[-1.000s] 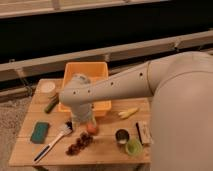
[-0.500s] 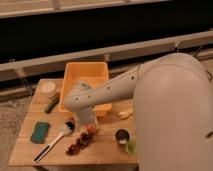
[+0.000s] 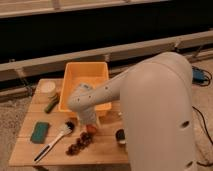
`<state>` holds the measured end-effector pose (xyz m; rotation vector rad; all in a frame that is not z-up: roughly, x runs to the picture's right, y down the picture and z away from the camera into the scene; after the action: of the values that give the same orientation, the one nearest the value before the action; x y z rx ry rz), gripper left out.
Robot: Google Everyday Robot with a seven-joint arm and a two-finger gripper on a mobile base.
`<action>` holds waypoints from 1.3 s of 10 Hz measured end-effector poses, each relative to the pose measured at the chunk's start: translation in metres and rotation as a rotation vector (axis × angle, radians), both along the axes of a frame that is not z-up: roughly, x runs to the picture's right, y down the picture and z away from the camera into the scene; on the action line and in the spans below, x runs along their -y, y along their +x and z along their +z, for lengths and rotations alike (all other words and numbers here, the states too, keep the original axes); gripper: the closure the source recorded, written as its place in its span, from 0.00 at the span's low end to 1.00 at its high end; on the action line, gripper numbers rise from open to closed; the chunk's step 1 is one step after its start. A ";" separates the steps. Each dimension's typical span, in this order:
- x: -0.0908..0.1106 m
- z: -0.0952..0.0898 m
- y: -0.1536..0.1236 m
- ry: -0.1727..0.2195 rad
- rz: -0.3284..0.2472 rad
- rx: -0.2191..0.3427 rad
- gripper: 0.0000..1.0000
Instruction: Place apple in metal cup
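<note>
The apple (image 3: 91, 129) is a small orange-red fruit on the wooden table (image 3: 107, 152), just in front of the yellow bin. My gripper (image 3: 90, 123) hangs straight down over the apple, and its lower end hides the apple's top. The metal cup (image 3: 120, 135) stands to the right of the apple. Only its left part with the dark inside shows, at the edge of my big white arm (image 3: 155, 110), which covers the right side of the table.
A yellow bin (image 3: 85, 80) stands at the back middle. A dark red fruit cluster (image 3: 80, 144) lies in front of the apple. A brush (image 3: 52, 140), a green sponge (image 3: 40, 132), a green vegetable (image 3: 51, 105) and a white round container (image 3: 48, 87) lie to the left.
My arm has swung across and now hides more of the table's right side. The gripper has come down onto the apple. The yellow item and the green cup are now covered.
</note>
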<state>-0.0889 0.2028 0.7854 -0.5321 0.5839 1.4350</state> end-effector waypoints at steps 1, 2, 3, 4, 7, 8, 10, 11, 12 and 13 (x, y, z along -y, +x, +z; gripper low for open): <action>-0.001 0.003 0.002 -0.002 0.004 -0.005 0.35; -0.001 0.009 0.004 -0.004 0.011 -0.010 0.35; 0.000 0.012 0.005 -0.002 0.018 -0.013 0.35; 0.000 0.015 0.006 -0.002 0.023 -0.017 0.35; 0.001 0.022 0.004 0.001 0.043 -0.010 0.35; 0.000 0.024 0.003 0.000 0.046 -0.008 0.35; -0.003 0.028 0.003 -0.011 0.050 -0.007 0.39; -0.004 0.029 0.002 -0.015 0.053 -0.006 0.45; -0.007 0.029 0.004 -0.025 0.055 -0.011 0.57; -0.007 0.028 0.005 -0.030 0.058 -0.012 0.68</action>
<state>-0.0841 0.2098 0.8130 -0.5684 0.6048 1.4874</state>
